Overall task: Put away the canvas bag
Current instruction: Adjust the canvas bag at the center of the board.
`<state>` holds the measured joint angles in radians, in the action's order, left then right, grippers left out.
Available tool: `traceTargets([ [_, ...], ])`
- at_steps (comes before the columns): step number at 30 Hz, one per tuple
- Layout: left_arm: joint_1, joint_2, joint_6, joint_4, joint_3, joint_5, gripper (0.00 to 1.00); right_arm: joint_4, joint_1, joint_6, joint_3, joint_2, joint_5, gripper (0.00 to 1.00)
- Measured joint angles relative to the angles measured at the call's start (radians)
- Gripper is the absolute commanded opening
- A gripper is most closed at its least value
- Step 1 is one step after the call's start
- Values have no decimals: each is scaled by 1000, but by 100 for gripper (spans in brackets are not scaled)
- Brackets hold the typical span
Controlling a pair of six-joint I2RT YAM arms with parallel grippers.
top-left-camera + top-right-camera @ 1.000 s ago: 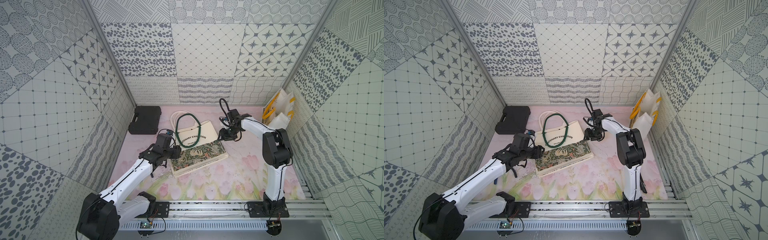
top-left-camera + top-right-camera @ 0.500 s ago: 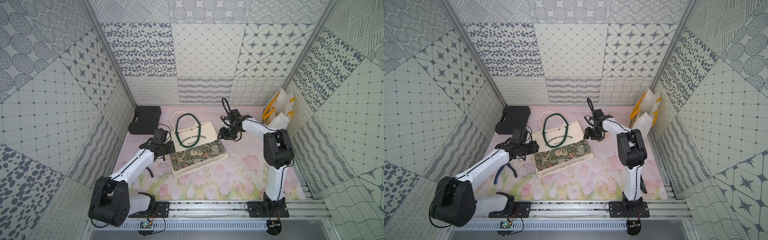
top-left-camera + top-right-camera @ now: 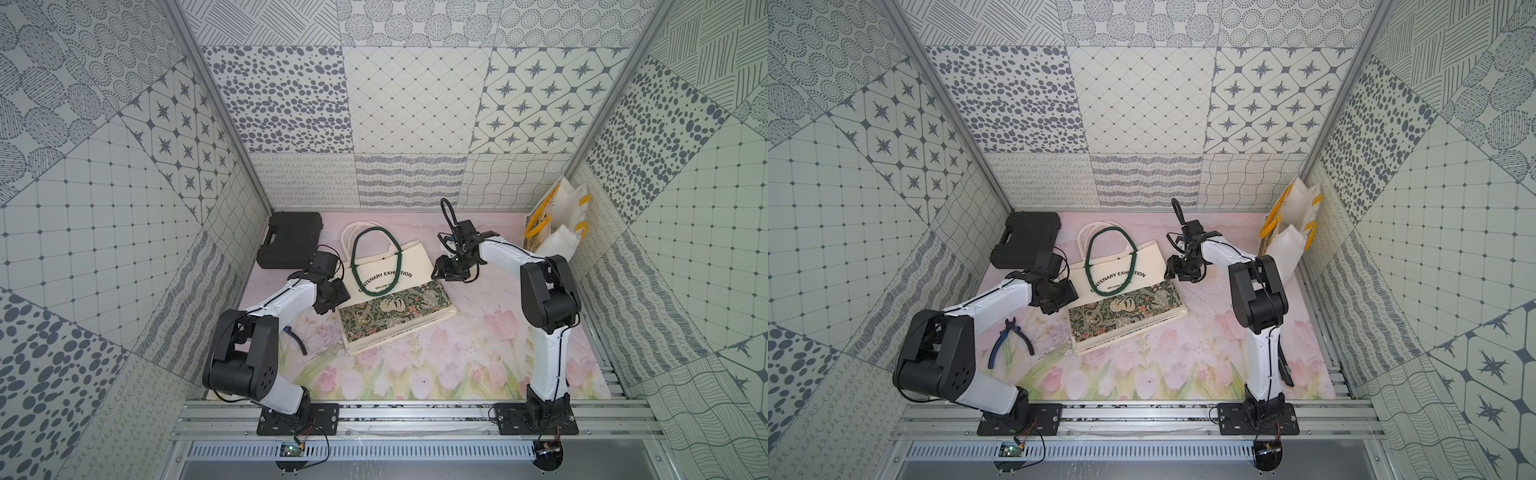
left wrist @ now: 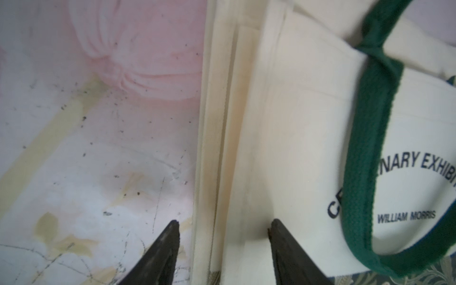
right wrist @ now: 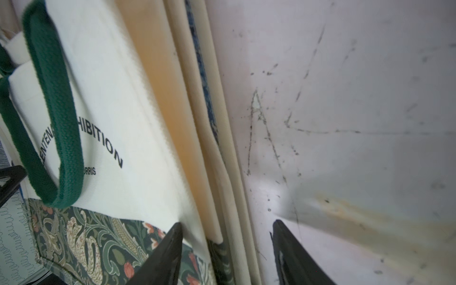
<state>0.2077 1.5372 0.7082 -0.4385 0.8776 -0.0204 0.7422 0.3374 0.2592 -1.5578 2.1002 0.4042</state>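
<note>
Left gripper (image 4: 223, 225) and right gripper (image 5: 228, 225), fingers (image 4: 162, 254) apart, each straddle a layered side edge of the canvas bag (image 3: 409, 259), flat on the table (image 3: 478, 353) nearer its back edge; judged light and limp, best pinched through those edges, contact apparently not yet made.
</note>
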Motion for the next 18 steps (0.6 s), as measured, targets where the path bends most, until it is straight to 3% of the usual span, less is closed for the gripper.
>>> traceTargets([
  [18, -3, 96, 88, 61, 18, -35, 53, -58, 11, 34, 41, 5, 79, 58],
])
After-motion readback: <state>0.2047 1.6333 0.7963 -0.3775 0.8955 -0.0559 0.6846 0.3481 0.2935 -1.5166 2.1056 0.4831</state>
